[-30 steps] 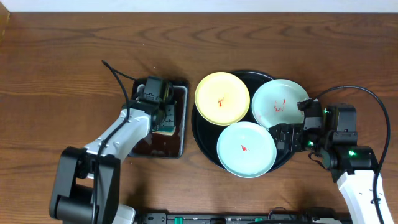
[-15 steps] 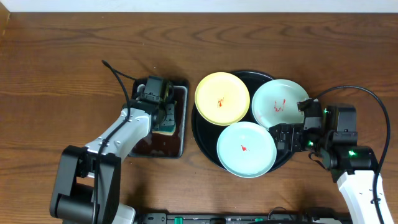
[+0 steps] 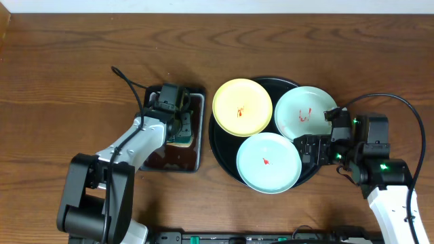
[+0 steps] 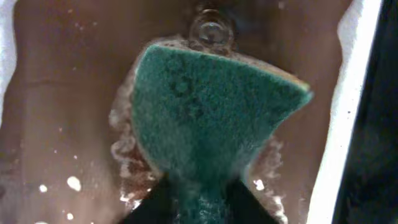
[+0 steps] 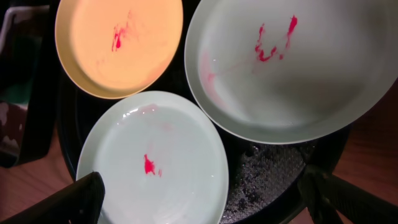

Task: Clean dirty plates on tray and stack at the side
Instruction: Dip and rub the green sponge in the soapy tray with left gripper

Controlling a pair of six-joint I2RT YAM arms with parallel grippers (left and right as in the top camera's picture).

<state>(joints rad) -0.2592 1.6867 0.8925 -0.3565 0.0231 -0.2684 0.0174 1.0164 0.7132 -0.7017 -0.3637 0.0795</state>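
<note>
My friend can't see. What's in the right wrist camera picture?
A black tray holds a yellow plate top left, the right mint plate beside it and the lower mint plate below, all smeared red. Two fingers show in the bottom corners, wide apart.

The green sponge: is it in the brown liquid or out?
Partly in: the sponge sits in brown liquid, foam around its edges.

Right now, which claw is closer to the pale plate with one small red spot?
Right. The right claw hovers by the right edge of that plate, above the tray; the left claw is away to its left, over the pan, gripping a sponge.
</note>
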